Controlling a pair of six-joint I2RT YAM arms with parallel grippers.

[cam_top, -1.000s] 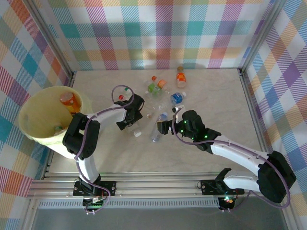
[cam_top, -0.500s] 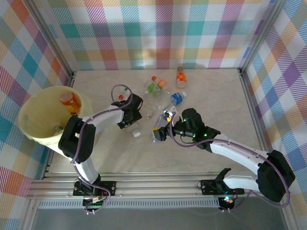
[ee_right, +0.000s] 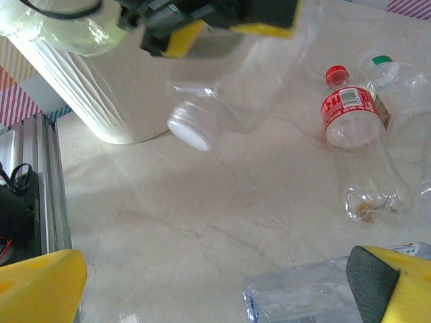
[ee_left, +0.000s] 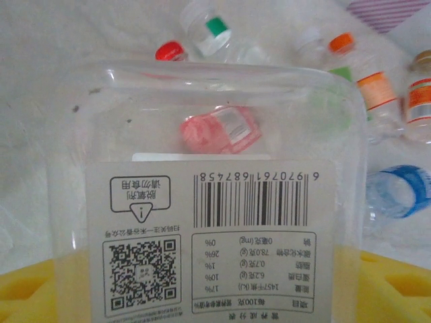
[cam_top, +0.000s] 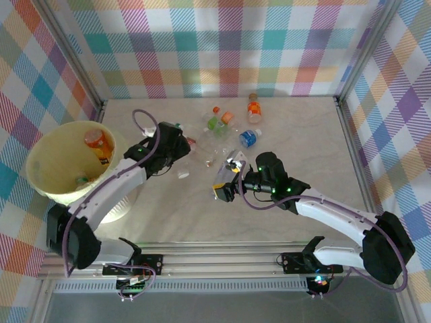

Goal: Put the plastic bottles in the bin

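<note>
Item under handling: a clear bottle (ee_left: 209,168) with a printed white label, clamped across its body by the left gripper (cam_top: 172,156). In the right wrist view it hangs clear of the table (cam_top: 303,134), white cap (ee_right: 189,128) pointing down toward the near edge. It sits between the bin (cam_top: 47,151) and the loose bottles, not yet over the rim.

Surroundings: beyond the held bottle lie a red-capped bottle (ee_right: 351,114), a green-capped bottle (ee_right: 387,67), an orange-capped bottle (ee_left: 363,74) and a blue-labelled bottle (ee_left: 397,192), all on their sides and close together. A separate orange bottle (cam_top: 254,108) lies near the back wall, apart from the cluster. Nothing lies on the table between the held bottle and the bin.

Right gripper (cam_top: 228,176): jaws wide apart, high over the table just right of the left gripper. A flattened clear bottle (ee_right: 303,296) lies below its right-hand finger (ee_right: 390,282); it is not gripped.

Surface and room: pale marbled tabletop, checked cloth walls (cam_top: 222,47) on three sides, a metal rail (cam_top: 222,252) along the near edge.

Container: the bin stands at the left edge and holds an orange-labelled bottle (cam_top: 97,142) and a second small bottle (cam_top: 81,180)
</note>
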